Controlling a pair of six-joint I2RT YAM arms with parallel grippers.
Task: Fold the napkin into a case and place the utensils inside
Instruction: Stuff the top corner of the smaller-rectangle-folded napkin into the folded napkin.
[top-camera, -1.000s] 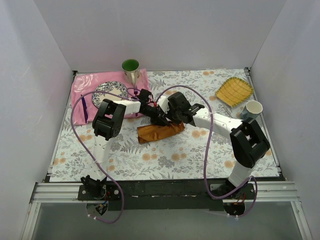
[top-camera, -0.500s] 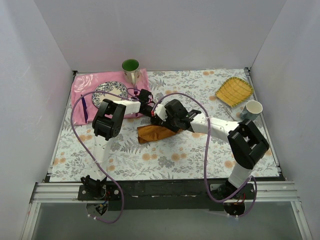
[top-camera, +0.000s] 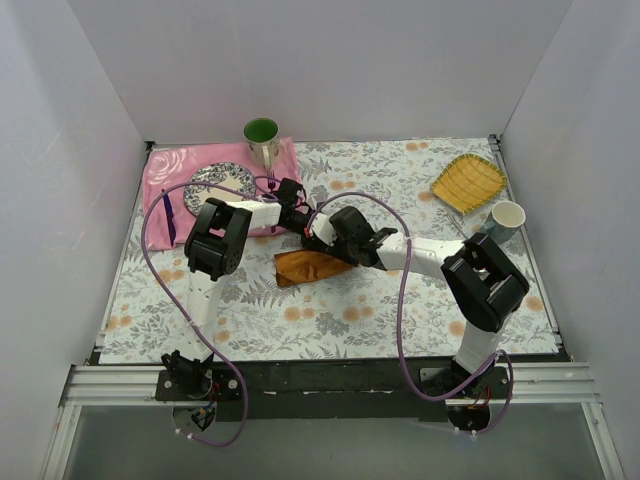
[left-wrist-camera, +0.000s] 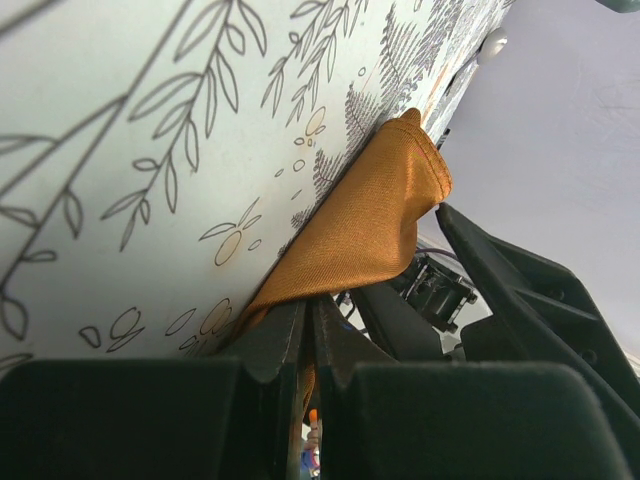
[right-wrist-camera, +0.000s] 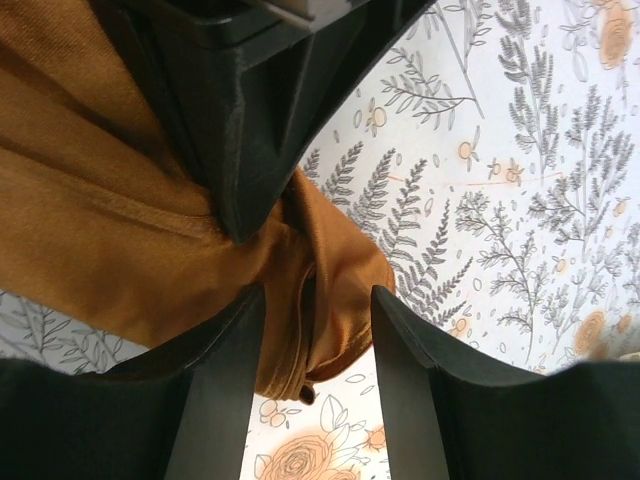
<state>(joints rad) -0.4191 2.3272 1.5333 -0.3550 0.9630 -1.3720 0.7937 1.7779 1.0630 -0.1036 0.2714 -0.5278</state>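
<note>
The left gripper clamps the napkin's twelve o'clock edge; the right gripper, jaws apart astride its two o'clock end, should pinch all layers before folding.

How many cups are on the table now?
2: green mug at far edge of pink cloth; white cup by the yellow dish. Others could be hidden.
</note>
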